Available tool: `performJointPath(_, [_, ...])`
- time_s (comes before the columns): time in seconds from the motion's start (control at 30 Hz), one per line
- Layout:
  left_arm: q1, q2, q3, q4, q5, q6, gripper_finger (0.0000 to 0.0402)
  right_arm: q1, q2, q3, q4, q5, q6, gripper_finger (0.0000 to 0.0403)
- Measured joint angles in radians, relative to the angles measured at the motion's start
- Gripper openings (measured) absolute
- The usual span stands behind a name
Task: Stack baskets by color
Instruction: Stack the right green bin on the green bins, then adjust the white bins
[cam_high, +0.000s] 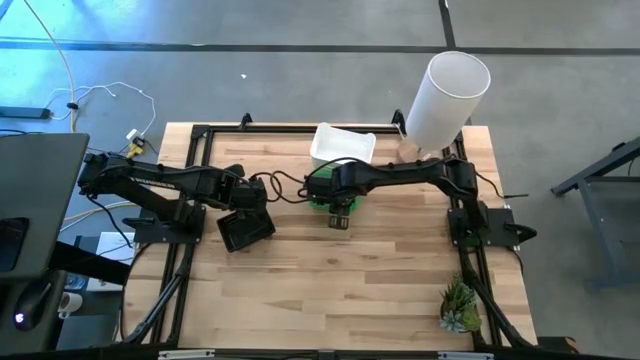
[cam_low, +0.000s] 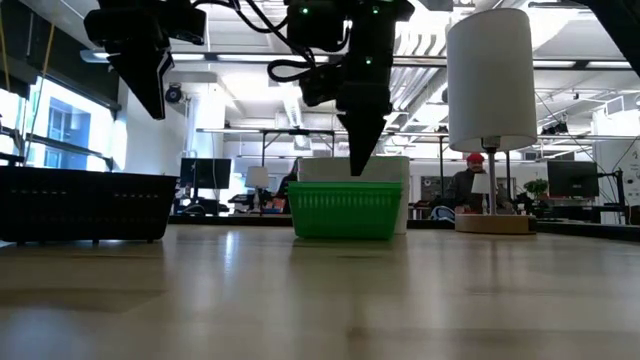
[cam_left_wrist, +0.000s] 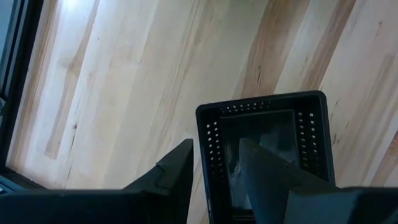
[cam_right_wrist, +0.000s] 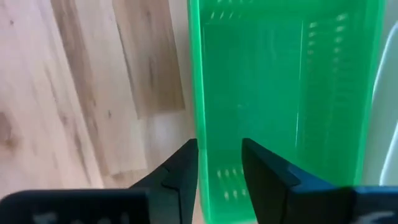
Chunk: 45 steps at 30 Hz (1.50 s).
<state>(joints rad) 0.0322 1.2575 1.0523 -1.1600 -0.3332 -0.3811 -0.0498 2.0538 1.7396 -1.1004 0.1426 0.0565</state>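
A green basket (cam_low: 345, 210) stands on its base at the table's middle, with a white basket (cam_high: 343, 145) just behind it. My right gripper (cam_right_wrist: 219, 168) points down over the green basket's near end, open, one finger outside its wall (cam_right_wrist: 196, 93) and one inside. A black basket (cam_left_wrist: 267, 155) rests on the table at the left. My left gripper (cam_left_wrist: 214, 168) hangs open well above it (cam_low: 150, 105), touching nothing. My right gripper comes from above with its fingers on either side of the green basket's end wall (cam_right_wrist: 198, 124), and a gap shows on the inner side. Whether the outer finger (cam_right_wrist: 180, 171) touches the wall I cannot tell. The basket sits flat on the table.
A tall white cylinder (cam_high: 445, 100) stands on a wooden foot at the far right corner. A small potted plant (cam_high: 458, 305) sits near the front right. The table's near half is bare wood (cam_high: 340, 290). A person shows in the room beyond the table (cam_low: 470, 185).
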Motion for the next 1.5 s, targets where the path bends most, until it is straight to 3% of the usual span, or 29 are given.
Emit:
performJointPath(0.37, [-0.034, 0.000, 0.000, -0.046, 0.030, 0.000, 0.0117, 0.079, -0.002, 0.058, -0.076, 0.015, 0.006, 0.0124])
performJointPath(0.63, [-0.112, 0.000, 0.000, -0.052, 0.020, 0.005, 0.0117, 0.091, -0.002, 0.058, -0.173, 0.203, 0.014, 0.0124])
performJointPath(0.9, [-0.099, 0.000, 0.000, -0.052, -0.023, 0.089, 0.0117, 0.019, -0.030, 0.058, -0.262, 0.227, 0.038, 0.0124])
performJointPath(1.1, [-0.059, 0.000, 0.000, -0.052, -0.028, 0.167, 0.0117, -0.054, -0.036, 0.058, -0.274, 0.172, -0.010, 0.0124])
performJointPath(1.5, [0.037, 0.000, 0.000, -0.051, -0.038, 0.248, 0.0117, -0.204, -0.034, 0.058, -0.279, 0.157, -0.057, 0.0124])
